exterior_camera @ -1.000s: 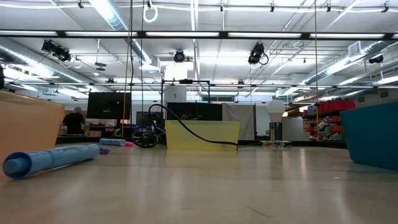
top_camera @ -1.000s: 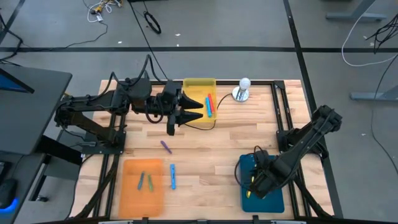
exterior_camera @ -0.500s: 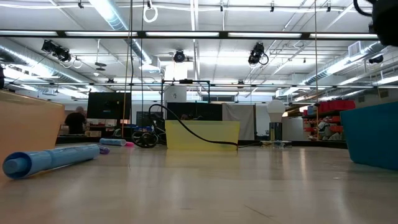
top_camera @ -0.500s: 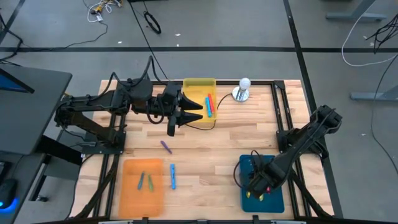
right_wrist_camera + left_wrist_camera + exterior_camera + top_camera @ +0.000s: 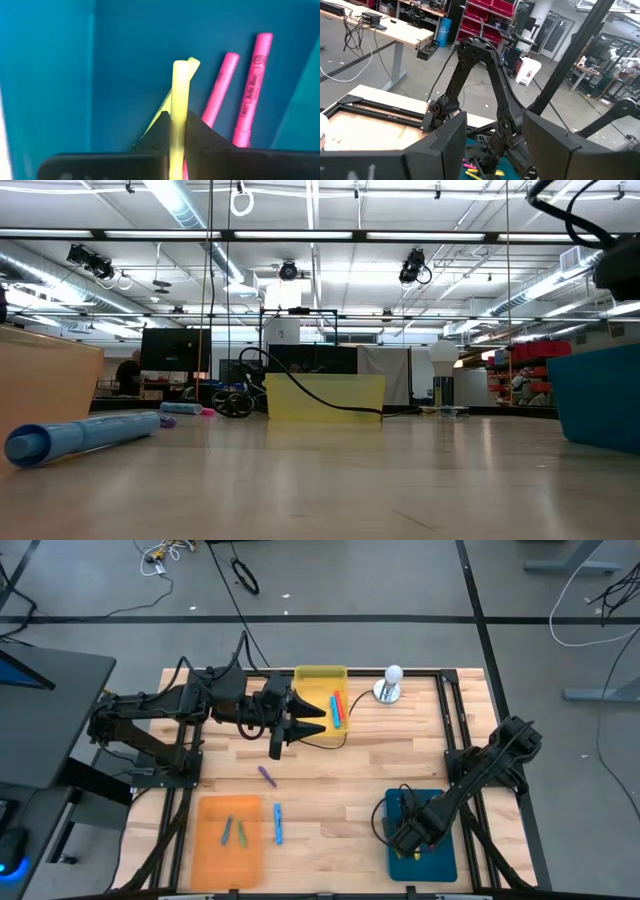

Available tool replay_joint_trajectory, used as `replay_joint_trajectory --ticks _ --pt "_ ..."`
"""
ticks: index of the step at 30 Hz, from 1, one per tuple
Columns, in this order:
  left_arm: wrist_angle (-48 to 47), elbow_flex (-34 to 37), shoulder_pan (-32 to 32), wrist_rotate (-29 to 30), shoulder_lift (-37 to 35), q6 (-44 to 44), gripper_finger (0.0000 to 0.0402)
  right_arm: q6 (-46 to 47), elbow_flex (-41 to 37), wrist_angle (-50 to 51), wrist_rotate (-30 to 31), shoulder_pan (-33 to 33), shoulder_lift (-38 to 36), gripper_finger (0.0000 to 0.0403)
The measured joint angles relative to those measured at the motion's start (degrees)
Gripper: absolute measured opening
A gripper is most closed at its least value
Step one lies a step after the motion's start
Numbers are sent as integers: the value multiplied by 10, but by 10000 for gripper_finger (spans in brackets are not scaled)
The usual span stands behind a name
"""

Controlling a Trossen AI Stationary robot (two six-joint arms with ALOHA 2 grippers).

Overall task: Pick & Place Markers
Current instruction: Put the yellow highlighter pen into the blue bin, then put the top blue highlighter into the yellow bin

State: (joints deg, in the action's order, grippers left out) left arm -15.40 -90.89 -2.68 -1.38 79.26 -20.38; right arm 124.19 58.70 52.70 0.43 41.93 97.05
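The right gripper [image 5: 177,131] is inside the teal tray [image 5: 400,802] at the 5 o'clock corner of the tabletop [image 5: 340,780], jaws closed on a yellow marker [image 5: 178,100]. The marker stands between the fingers and points at the tray floor, so in my judgement it is about to be set down here. Two pink markers [image 5: 250,90] and another yellow one already lie in this tray.

The left gripper [image 5: 300,720] hangs at 11 o'clock, just beside the yellow tray [image 5: 312,675], jaws partly apart with nothing between them; it appears to be waiting.

Other markers: a red and a blue one [image 5: 337,708] lie in the yellow tray, a blue and a green one [image 5: 233,831] in the orange tray [image 5: 205,860], and a purple marker [image 5: 267,775] and a blue marker [image 5: 278,824] lie loose on the tabletop at 7 o'clock.

A black cable [image 5: 335,743] loops by the yellow tray, and a white bulb on a stand [image 5: 390,682] sits at 12 o'clock. Neither obstructs the teal tray.
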Motion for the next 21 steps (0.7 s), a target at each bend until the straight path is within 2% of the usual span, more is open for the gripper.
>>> replay_joint_trajectory --ticks 4,6,17,21 --pt "0 0 0 0 0 0 197 1 0 -13 0 0 6 18" --pt "0 0 0 0 0 0 197 5 0 -13 0 0 6 38" --pt "0 0 0 -11 0 0 197 -6 6 -29 1 1 3 237" --pt "0 0 0 -12 0 0 197 -15 7 -24 15 5 -27 287"
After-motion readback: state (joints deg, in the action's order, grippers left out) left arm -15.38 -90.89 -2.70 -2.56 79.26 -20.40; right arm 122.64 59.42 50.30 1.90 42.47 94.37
